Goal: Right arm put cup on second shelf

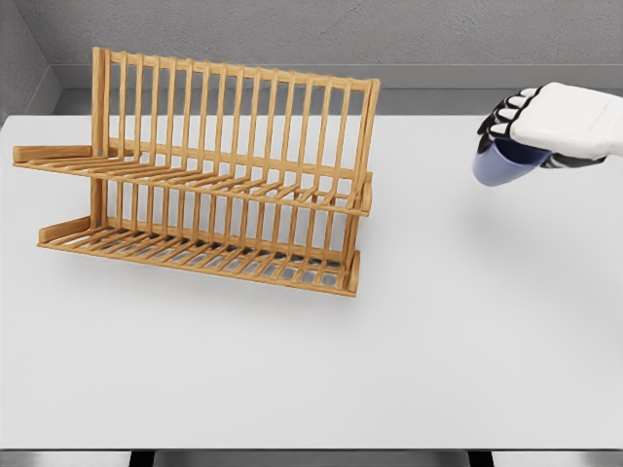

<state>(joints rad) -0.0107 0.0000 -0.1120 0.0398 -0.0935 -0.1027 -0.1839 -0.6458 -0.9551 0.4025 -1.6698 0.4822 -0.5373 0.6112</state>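
Currently the right robot hand [545,126] sits at about 2 o'clock in the head view, entering from the right edge, raised above the white worktop [467,331]. Its dark-jointed fingers [501,115] are curled around a pale blue cup [506,163], which hangs beneath the palm, tilted, clear of the surface. Wooden rack [214,175] stands at 10 o'clock, well apart from the cup. Two slatted shelves, upper shelf [195,180] and lower shelf [195,255], both bare. Soft shadow falls under the rack.
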